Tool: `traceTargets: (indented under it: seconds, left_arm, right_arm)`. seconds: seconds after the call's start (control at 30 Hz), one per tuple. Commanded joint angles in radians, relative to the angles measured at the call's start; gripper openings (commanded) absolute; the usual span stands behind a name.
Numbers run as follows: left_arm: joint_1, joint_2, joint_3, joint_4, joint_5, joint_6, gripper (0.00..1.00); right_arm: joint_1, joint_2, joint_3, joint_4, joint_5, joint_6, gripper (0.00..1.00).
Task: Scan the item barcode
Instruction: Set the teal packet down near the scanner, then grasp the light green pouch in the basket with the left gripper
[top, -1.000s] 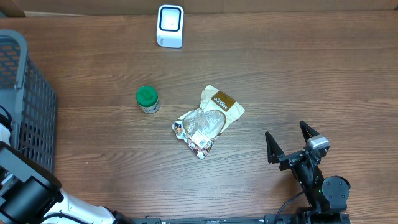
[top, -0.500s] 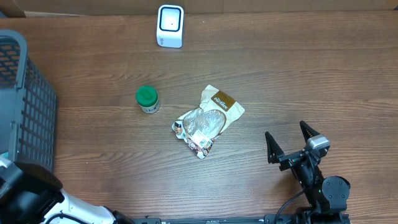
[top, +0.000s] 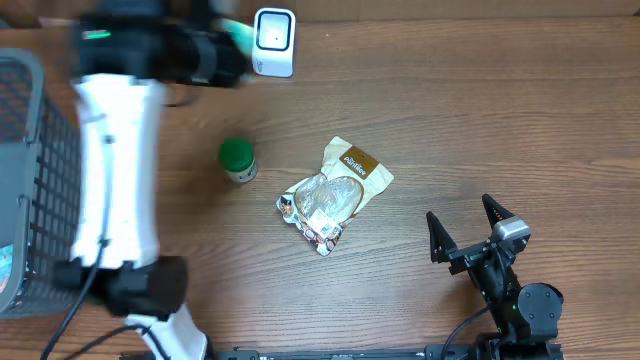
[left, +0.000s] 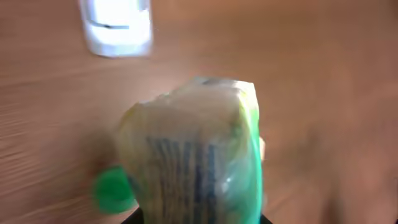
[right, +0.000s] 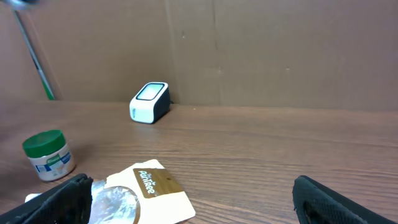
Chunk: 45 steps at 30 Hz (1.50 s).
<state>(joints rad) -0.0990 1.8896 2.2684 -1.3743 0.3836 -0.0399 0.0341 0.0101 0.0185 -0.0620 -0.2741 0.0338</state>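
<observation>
Leftmost, a grey mesh basket (top: 40, 150) sits at the edge of the table (top: 480, 110). Beside it the left gripper (top: 218, 58), blurred, reaches to the far side, clenched on a green-edged packet (left: 193, 155) with blue printed lines, just beside the white barcode scanner (top: 273, 42). Nearer centre a green-lidded jar (top: 237, 159) stands and a crinkled snack pouch (top: 334, 193) lies. Lower right, the right gripper (top: 468, 232) has its jaws spread wide, holding nothing.

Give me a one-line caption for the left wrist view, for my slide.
Blurred close-up: a green-edged packet held above the wooden table, white scanner at upper left, green-lidded jar at lower left.
</observation>
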Motion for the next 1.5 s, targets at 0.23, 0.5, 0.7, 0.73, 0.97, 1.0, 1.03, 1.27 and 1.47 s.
traceTargets:
  seconds: [0.23,0.5,0.7,0.73,0.97,1.0,1.03,1.27,1.47]
  left_arm:
    - [-0.264,0.365,-0.024,-0.011,-0.092,-0.323,0.11]
    - [-0.240,0.372,-0.024,-0.040,-0.047,-0.304,0.65]
    - [-0.235,0.330,0.003,-0.042,-0.055,-0.290,0.62]
    - [-0.235,0.311,0.008,-0.039,-0.057,-0.278,0.60]
    - [-0.212,0.072,0.012,-0.012,-0.233,-0.278,0.57]
    - [-0.196,0.026,0.012,-0.013,-0.265,-0.278,0.57]
    - [-0.173,-0.018,0.012,-0.014,-0.292,-0.279,0.58]
    - [0.309,-0.291,0.012,-0.062,-0.410,-0.305,0.70]
    - [0.813,-0.231,-0.076,-0.067,-0.419,-0.368,0.70]
  right_arm:
    - [-0.002,-0.007,-0.011,0.006,0.000,0.004,1.00]
    - [-0.002,-0.007,-0.011,0.006,-0.001,0.004,1.00]
    - [-0.002,-0.007,-0.011,0.005,-0.001,0.004,1.00]
    - [-0.002,-0.007,-0.011,0.006,-0.001,0.004,1.00]
    - [-0.002,-0.007,-0.011,0.006,0.000,0.004,1.00]
    - [-0.002,-0.007,-0.011,0.006,-0.001,0.004,1.00]
    - [-0.002,-0.007,-0.011,0.006,-0.001,0.004,1.00]
    - [-0.002,-0.007,-0.011,0.006,0.000,0.004,1.00]
    - [-0.002,-0.007,-0.011,0.006,0.000,0.004,1.00]
